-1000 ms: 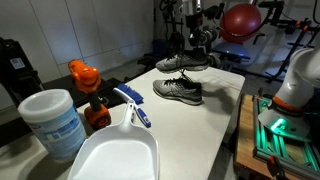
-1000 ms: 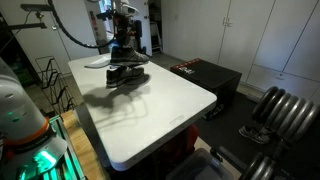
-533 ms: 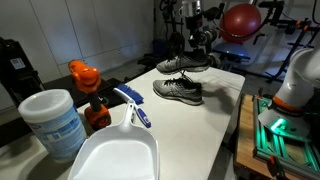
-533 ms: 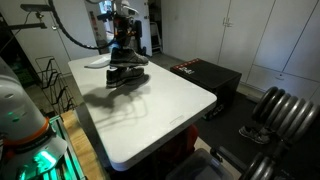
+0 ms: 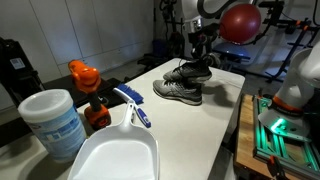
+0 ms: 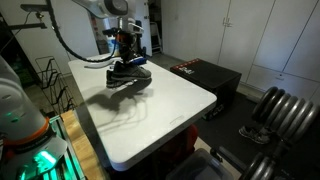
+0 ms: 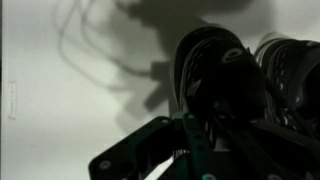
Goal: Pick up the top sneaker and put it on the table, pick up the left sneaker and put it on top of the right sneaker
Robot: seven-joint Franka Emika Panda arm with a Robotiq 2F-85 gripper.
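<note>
The grey sneaker (image 5: 176,90) lies on the white counter (image 5: 225,115). If the held sneaker (image 5: 194,73) is let go off-centre, it may slide off the grey one. The tool (image 5: 200,61) seems to pinch its collar from above. This shoe hangs tilted directly under the tool, just over the grey sneaker.

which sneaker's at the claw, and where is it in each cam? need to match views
In an exterior view: sneaker at the claw, upper centre, under the claw, just behind the other sneaker.
In an exterior view: sneaker at the claw, upper left of centre, at the far end of the table.
Wrist view: sneaker at the claw, dark, right of centre.
Shared landmark: the white table.
</note>
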